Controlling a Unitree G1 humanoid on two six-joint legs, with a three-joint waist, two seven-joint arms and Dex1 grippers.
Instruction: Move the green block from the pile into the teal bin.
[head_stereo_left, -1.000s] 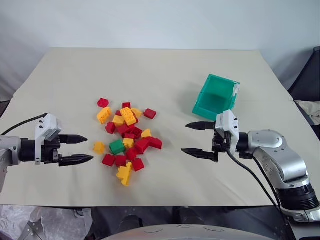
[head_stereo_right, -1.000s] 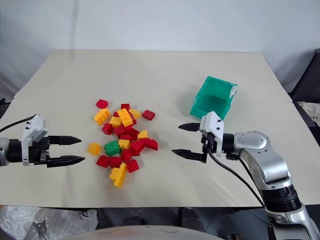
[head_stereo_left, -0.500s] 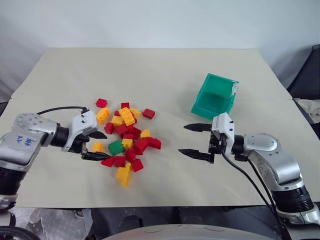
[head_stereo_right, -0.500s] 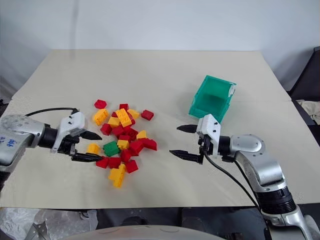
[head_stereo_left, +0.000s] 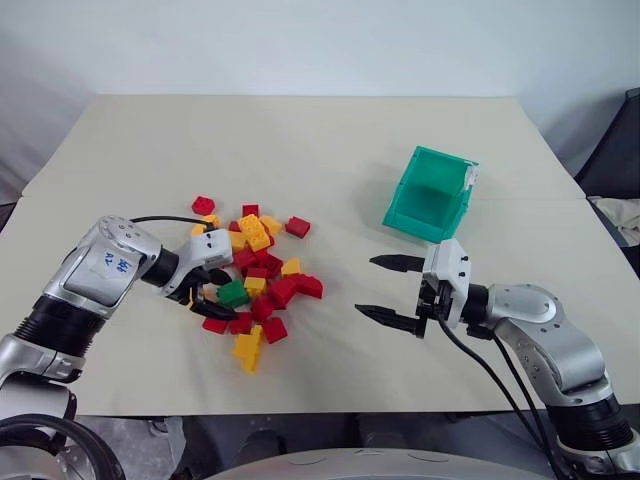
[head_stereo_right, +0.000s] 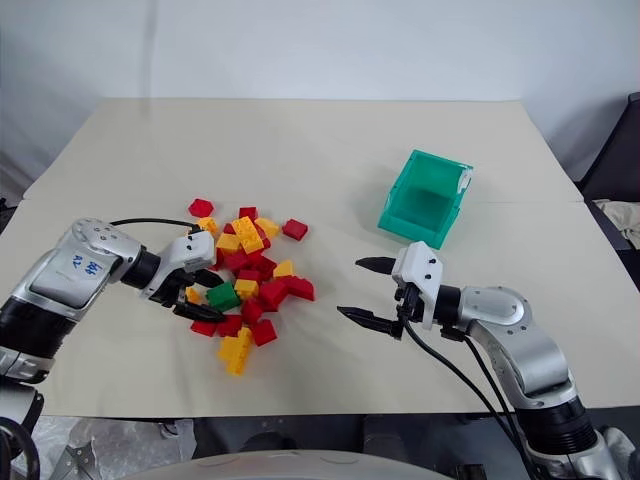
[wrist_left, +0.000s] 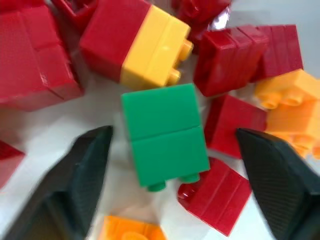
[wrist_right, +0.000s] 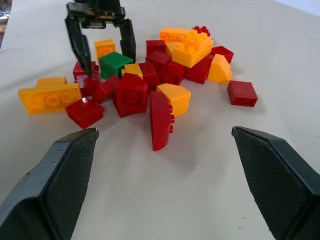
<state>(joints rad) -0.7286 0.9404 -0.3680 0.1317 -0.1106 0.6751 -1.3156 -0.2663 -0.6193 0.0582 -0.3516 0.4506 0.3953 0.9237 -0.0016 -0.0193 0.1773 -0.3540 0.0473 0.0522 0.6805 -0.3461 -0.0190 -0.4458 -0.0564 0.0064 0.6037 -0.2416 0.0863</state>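
The green block (head_stereo_left: 232, 294) lies on the table at the near left side of the pile (head_stereo_left: 258, 268) of red and yellow bricks. My left gripper (head_stereo_left: 212, 290) reaches down into the pile and is open. In the left wrist view its two fingers (wrist_left: 87, 170) straddle the green block (wrist_left: 165, 135), with a gap on each side. The teal bin (head_stereo_left: 425, 212) stands at the right, beyond the pile. In front of the bin, right of the pile, my right gripper (head_stereo_left: 368, 287) hovers open with nothing in it.
Loose red and yellow bricks (wrist_left: 150, 45) crowd close around the green block. A yellow double brick (head_stereo_left: 247, 347) lies at the near edge of the pile. Bare tabletop (head_stereo_left: 340, 150) stretches between pile and bin and toward the far edge.
My left arm has swung in from the table's left side to the pile, dipped down, and its fingers have narrowed around the green block. The right gripper has hardly moved.
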